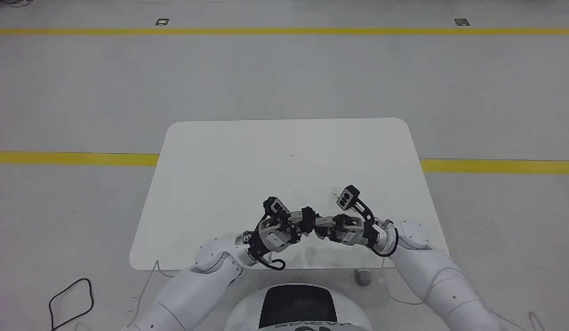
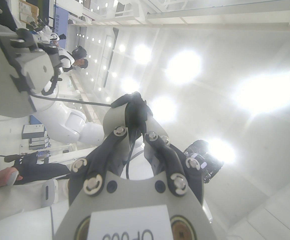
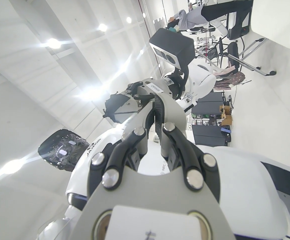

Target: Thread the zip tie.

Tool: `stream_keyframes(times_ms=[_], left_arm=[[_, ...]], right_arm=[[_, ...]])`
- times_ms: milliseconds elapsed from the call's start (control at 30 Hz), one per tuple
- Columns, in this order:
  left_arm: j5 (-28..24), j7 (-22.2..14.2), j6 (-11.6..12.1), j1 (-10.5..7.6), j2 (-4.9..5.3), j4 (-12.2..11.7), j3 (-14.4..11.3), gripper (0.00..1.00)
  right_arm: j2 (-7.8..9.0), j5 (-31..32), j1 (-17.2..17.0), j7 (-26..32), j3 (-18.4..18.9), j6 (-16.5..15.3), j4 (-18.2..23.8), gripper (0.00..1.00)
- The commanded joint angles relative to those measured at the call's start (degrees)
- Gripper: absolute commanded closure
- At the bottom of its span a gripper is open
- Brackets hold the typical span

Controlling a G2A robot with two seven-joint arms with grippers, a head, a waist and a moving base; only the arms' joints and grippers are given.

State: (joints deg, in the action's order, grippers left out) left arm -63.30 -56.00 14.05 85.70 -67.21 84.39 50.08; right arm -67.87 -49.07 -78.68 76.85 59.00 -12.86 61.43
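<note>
A white table [image 1: 231,171] with rounded corners, on pale grey floor [image 1: 89,91] with two yellow lines [image 1: 267,31].

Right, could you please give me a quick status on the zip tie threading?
Left gripper shut on the zip tie, strand running out beyond it. Right gripper shut, facing it over the table. No obstruction seen.

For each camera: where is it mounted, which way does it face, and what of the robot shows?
Top view: above the arms, looking down on the white table; both forearms meet over its near side.
Left wrist view: on the left wrist, facing up at ceiling lights; the left claw pinches the zip tie, the other arm beside it.
Right wrist view: on the right wrist, facing back at the robot's head; the right claw is shut.
Shared: both wrist views show the left claw.
</note>
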Motion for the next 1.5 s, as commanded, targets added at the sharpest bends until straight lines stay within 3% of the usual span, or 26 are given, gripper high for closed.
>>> stream_keyframes(times_ms=[0, 233, 267, 300, 733, 1000, 1267, 1467], left_arm=[[0.00, 0.00, 0.00, 0.00, 0.00, 0.00, 0.00, 1.00], [0.00, 0.00, 0.00, 0.00, 0.00, 0.00, 0.00, 1.00], [0.00, 0.00, 0.00, 0.00, 0.00, 0.00, 0.00, 1.00], [0.00, 0.00, 0.00, 0.00, 0.00, 0.00, 0.00, 1.00], [0.00, 0.00, 0.00, 0.00, 0.00, 0.00, 0.00, 1.00], [5.54, 5.59, 1.03, 0.90, 0.54, 2.13, 1.43, 1.00], [14.75, 12.95, 2.46, 4.05, 1.94, 5.86, 5.19, 1.00], [16.05, 13.71, 3.04, 5.98, 2.60, 7.33, 7.23, 1.00]], right_arm=[[-0.04, 0.23, 0.18, -0.65, 0.01, -0.07, -0.77, 1.00], [0.00, 0.03, 0.63, -2.74, 1.11, -0.64, -2.55, 1.00], [0.10, -0.12, 0.55, -2.41, 1.51, -0.58, -2.31, 0.88], [0.22, -0.63, 0.50, -2.52, 2.19, -0.87, -2.07, 0.00], [0.22, -0.41, 0.44, -3.49, 2.28, -0.97, -1.80, 0.00], [2.05, 6.57, -3.51, -9.88, 7.88, -6.40, 5.46, 0.00], [3.83, 11.16, -9.14, -12.31, 14.88, -6.63, 14.13, 0.00], [4.19, 12.26, -11.08, -12.77, 17.13, -6.63, 17.20, 0.00]])
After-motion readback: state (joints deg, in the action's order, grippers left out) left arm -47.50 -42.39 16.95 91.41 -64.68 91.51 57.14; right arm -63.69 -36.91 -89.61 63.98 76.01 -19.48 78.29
